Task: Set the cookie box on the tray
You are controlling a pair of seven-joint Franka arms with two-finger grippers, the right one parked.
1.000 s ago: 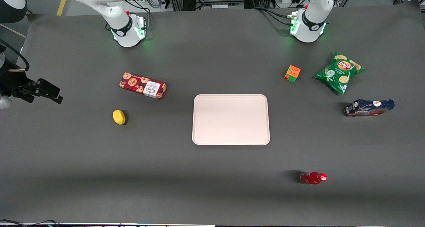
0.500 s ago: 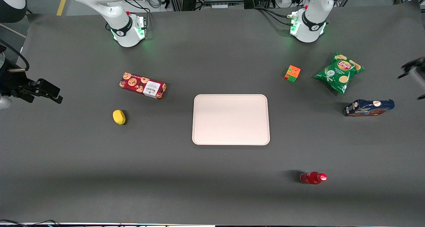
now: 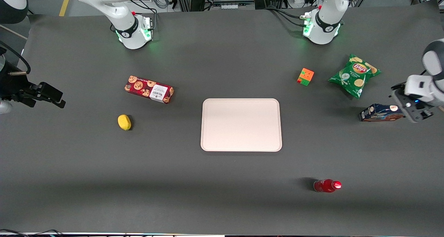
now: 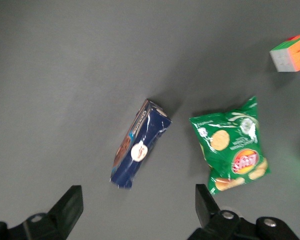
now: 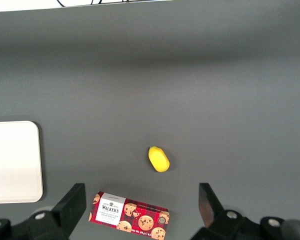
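The cookie box (image 3: 380, 113), a long navy-blue carton, lies on the table toward the working arm's end, apart from the tray (image 3: 241, 124). The pale cream-pink tray sits mid-table with nothing on it. My left gripper (image 3: 414, 113) hovers above the box's end that points away from the tray and covers that end in the front view. In the left wrist view the gripper (image 4: 136, 210) is open and empty. The box (image 4: 139, 145) lies below it, just clear of the two fingers (image 4: 67, 207).
A green chips bag (image 3: 354, 76) lies close beside the cookie box, farther from the front camera. A colour cube (image 3: 305, 76) sits beside the bag. A red bottle (image 3: 327, 185) lies nearer the camera. A red cookie box (image 3: 149, 89) and a yellow object (image 3: 124, 122) lie toward the parked arm's end.
My left gripper has come into the front view from the table's working-arm edge and now hangs over the end of the cookie box. Nothing on the table has moved.
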